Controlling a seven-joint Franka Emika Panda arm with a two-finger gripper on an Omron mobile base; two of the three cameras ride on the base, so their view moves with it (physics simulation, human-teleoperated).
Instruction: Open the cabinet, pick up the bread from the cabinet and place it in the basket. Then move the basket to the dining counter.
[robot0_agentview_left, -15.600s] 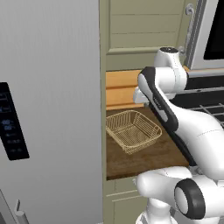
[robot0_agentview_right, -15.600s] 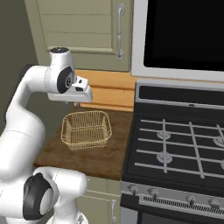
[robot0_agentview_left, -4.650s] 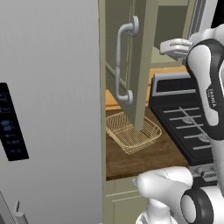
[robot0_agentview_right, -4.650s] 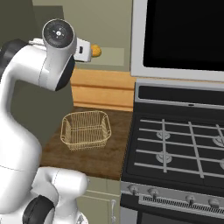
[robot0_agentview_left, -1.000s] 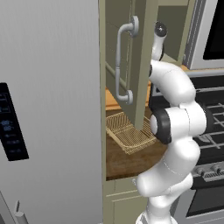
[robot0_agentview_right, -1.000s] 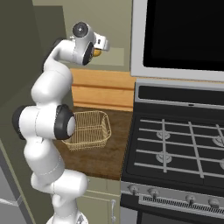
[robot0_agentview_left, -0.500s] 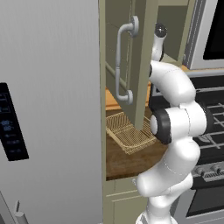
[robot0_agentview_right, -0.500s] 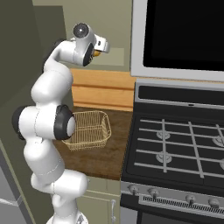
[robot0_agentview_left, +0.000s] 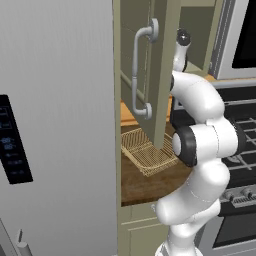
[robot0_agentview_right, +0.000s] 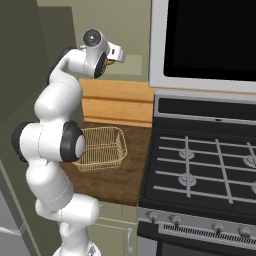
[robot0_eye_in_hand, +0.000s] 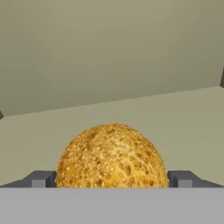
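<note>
The cabinet stands open, its olive door (robot0_agentview_left: 162, 75) with the grey bar handle (robot0_agentview_left: 140, 70) swung out toward me. In the hand view the bread (robot0_eye_in_hand: 112, 155), a golden seeded lump, rests on the cabinet shelf. My gripper (robot0_eye_in_hand: 112, 180) is open, and its dark fingertips (robot0_eye_in_hand: 43, 179) flank the bread closely on both sides. From the right base view the hand (robot0_agentview_right: 119, 56) reaches into the cabinet, a sliver of bread (robot0_agentview_right: 111, 62) showing by it. The wire basket (robot0_agentview_right: 100, 147) sits on the wood counter below, also visible under the door (robot0_agentview_left: 150, 152). The dining counter is out of view.
A tall grey fridge (robot0_agentview_left: 55, 125) fills the left side. The black stove (robot0_agentview_right: 200, 165) stands right of the short wood counter (robot0_agentview_right: 115, 182), with a dark microwave (robot0_agentview_right: 210, 40) above it. The open door hangs over the basket's middle.
</note>
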